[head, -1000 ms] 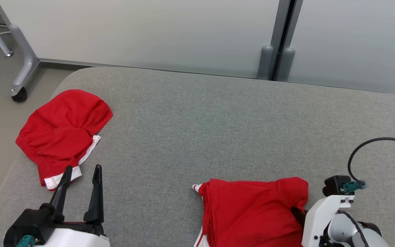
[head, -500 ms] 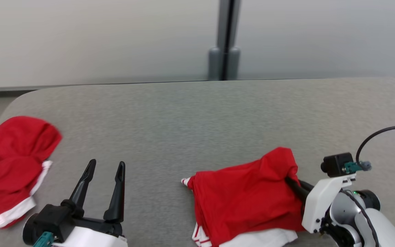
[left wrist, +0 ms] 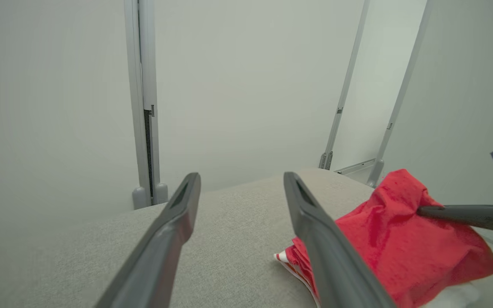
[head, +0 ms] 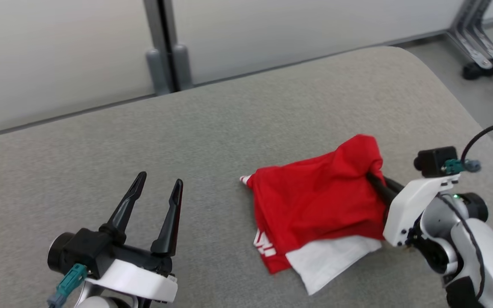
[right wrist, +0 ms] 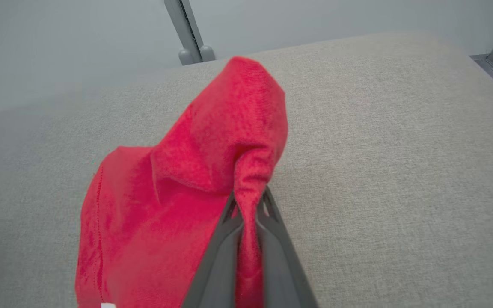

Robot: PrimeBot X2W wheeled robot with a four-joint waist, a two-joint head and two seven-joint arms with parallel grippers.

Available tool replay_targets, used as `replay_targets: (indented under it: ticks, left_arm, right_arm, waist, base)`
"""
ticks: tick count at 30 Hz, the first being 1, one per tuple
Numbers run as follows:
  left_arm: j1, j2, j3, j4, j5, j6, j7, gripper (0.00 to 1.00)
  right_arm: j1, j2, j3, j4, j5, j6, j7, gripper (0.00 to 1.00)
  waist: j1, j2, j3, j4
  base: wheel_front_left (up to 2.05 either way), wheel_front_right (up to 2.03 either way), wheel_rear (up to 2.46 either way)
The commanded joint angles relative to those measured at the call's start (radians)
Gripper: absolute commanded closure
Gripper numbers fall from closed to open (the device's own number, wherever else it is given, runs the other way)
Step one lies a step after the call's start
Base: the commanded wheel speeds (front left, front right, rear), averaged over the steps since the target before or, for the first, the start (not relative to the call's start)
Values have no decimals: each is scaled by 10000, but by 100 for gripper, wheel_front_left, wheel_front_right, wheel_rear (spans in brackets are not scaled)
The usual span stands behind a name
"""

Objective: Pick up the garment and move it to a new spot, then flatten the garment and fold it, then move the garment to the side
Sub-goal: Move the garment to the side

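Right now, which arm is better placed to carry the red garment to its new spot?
Right. The right jaws are shut on a raised fold of the red garment, holding it off the grey cushion. The left jaws stand open and empty, apart from the cloth.

— How many pieces of clothing?
— One red garment (head: 315,205); one, counted twice over.
— And grippers?
— Two; the left gripper (head: 161,178); the right gripper (head: 372,174).
— Anything they rest on or over?
— One grey padded table (head: 229,128); a single surface.
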Motion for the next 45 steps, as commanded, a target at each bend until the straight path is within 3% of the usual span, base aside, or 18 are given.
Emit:
replay_targets:
  ticks: [1, 4, 11, 18, 24, 25, 26, 27, 29, 37, 45]
  left_arm:
    - [-213, 76, -10, -17, 73, -72, 38, 0]
    - [-463, 125, -141, -129, 161, -108, 241, 0]
    - [-1002, 286, -256, -392, 339, -166, 600, 0]
    - [-1551, 610, -240, -735, 525, -204, 1093, 0]
    - [-1850, 729, -243, -951, 585, -208, 1318, 0]
    - [-1897, 739, -248, -957, 587, -221, 1340, 0]
    - [-1910, 747, -244, -952, 580, -224, 1339, 0]
    - [-1918, 746, -243, -935, 565, -223, 1333, 0]
    - [-1951, 728, -237, -887, 519, -219, 1297, 0]
    - [-1644, 537, -145, -580, 296, -66, 863, 0]
    - [-1059, 444, 307, -198, -81, 232, 271, 0]
  right_arm:
    - [-259, -98, -54, 26, 117, 5, -124, 100]
    - [-877, -499, -128, 105, 98, 5, -293, 100]
    - [-2188, -1131, -392, 703, 298, 5, -558, 100]
    - [-3906, -1842, -1057, 2565, 330, 5, -694, 100]
    - [-4928, -2077, -1407, 4248, -250, 5, -1018, 100]
    - [-5062, -2058, -1436, 4502, -351, 5, -1103, 90]
    - [-5180, -1994, -1488, 4744, -444, 5, -1174, 62]
    - [-5252, -1911, -1538, 5050, -520, 5, -1168, 51]
    - [-5417, -1836, -1601, 5491, -687, 5, -1268, 0]
    - [-5617, -1671, -1610, 6541, -1537, 4, -1995, 0]
    - [-4825, -1370, -1000, 5472, -1604, 5, -3069, 0]
  waist:
    - [0, 0, 449, -503]
    - [0, 0, 890, -759]
    - [0, 0, 1789, -654]
    - [0, 0, 2835, -309]
    - [0, 0, 3328, -39]
    - [0, 0, 3366, -2]
    - [0, 0, 3381, 25]
    - [0, 0, 3378, 48]
    - [0, 0, 3338, 98]
    - [0, 0, 2560, 333]
    - [0, 0, 1130, 799]
  base:
    - [0, 0, 0]
    - [0, 0, 0]
    - [0, 0, 0]
    - [0, 0, 0]
    - [0, 0, 0]
    - [0, 0, 0]
    - [0, 0, 0]
    - [0, 0, 0]
    - [0, 0, 0]
    - [0, 0, 0]
    - [0, 0, 0]
